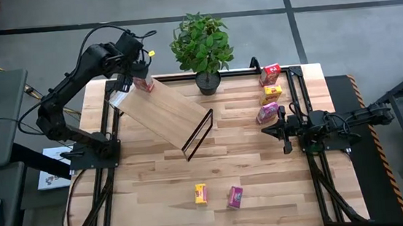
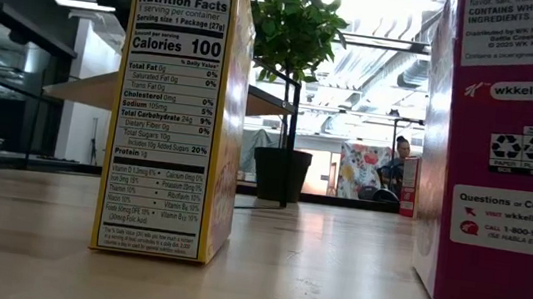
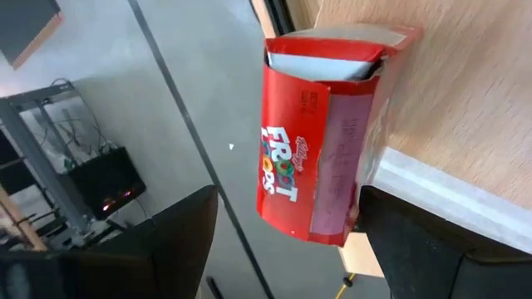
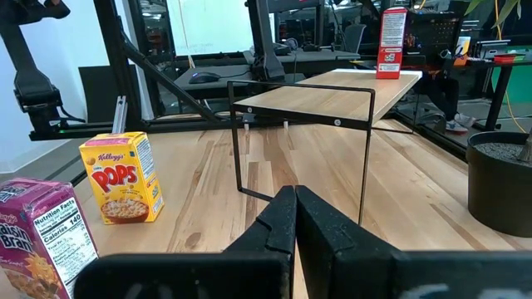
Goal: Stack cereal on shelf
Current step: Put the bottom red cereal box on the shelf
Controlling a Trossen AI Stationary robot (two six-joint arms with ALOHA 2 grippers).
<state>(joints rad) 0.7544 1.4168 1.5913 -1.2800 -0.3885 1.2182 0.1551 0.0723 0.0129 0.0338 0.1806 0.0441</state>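
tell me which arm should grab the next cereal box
Right. The right gripper, shut and empty, sits beside the pink box; the left gripper is open around the red box on the shelf.

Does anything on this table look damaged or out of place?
Yes. The red cereal box at the left gripper, on the far corner of the shelf, has its top flap open and bent. It also overhangs the board's edge.

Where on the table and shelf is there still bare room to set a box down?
Most of the shelf is bare below the red box at its top end. The table is bare left of the yellow box. Crowded: the right edge, three boxes beside the right gripper.
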